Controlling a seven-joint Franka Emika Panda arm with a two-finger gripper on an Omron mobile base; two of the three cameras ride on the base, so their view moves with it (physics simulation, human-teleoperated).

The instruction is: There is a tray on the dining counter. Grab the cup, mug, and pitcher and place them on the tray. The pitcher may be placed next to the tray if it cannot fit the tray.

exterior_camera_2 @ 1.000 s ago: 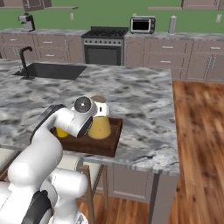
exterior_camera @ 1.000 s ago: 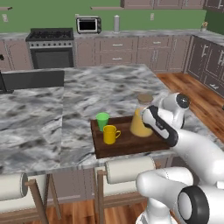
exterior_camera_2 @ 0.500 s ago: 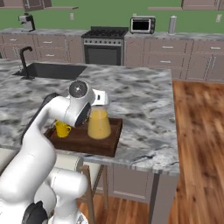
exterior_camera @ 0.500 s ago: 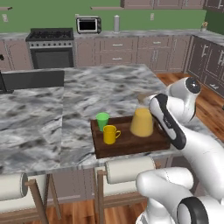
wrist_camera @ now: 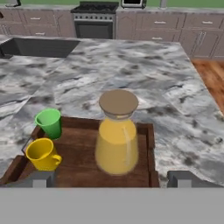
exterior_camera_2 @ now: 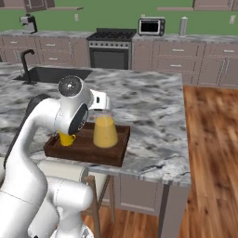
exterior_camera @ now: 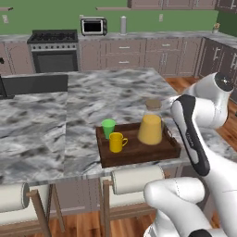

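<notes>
Pitcher (wrist_camera: 117, 139) stands free on the tray (wrist_camera: 74, 168) just beyond the spread, empty fingers (wrist_camera: 42, 179). Left of it sit the mug (wrist_camera: 42, 154), nearer, and the cup (wrist_camera: 49, 123), farther. With all three on the tray at the island's (wrist_camera: 131, 70) near edge, the task looks complete.

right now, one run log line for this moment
gripper: open, holds nothing | cup, mug, pitcher: upright on tray
</notes>
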